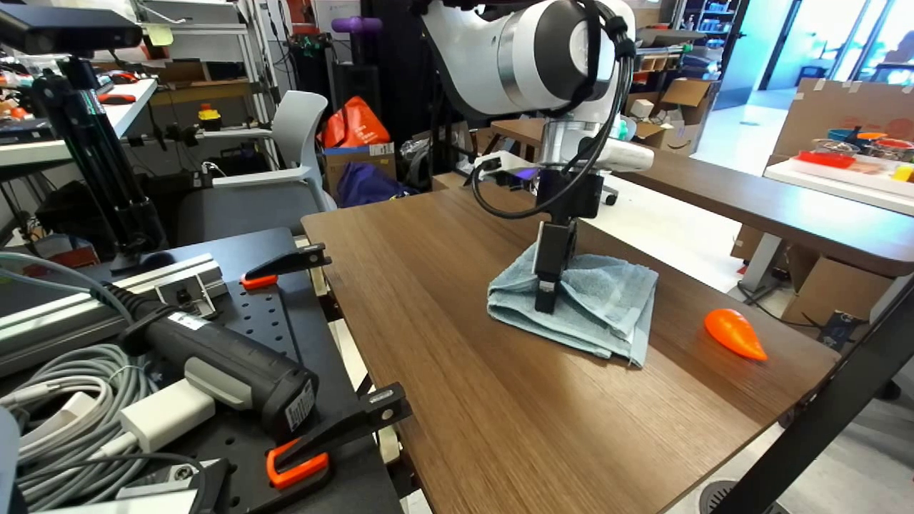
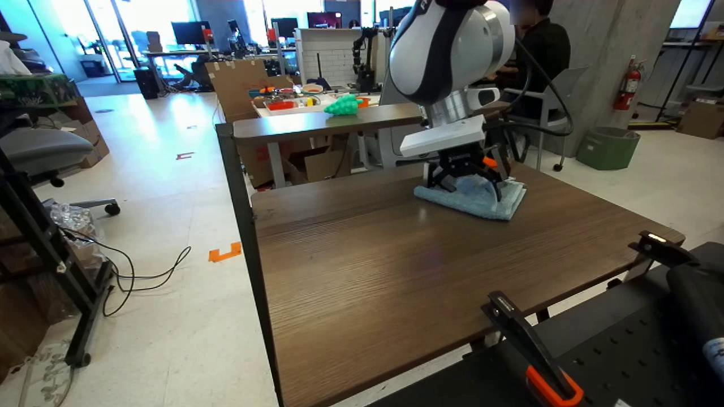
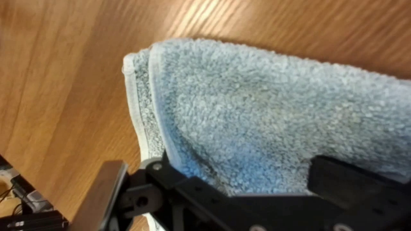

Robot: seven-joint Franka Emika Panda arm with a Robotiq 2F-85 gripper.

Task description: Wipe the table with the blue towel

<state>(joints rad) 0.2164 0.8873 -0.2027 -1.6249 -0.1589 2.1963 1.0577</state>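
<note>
The blue towel lies folded and rumpled on the brown wood-grain table, and both exterior views show it. My gripper points down over the towel with its two fingers spread wide apart. The fingertips appear to touch the cloth from above. In the wrist view the towel fills the space ahead of and between the fingers, lying flat rather than pinched. One black finger rests over the towel on the right; the opposite one is near its hemmed left edge. Part of the towel is hidden beneath the gripper.
A small orange object sits on the table beyond the towel. Black-and-orange clamps grip the table's side beside a dark perforated cart holding cables and a scanner-like tool. A dark post stands at a table corner.
</note>
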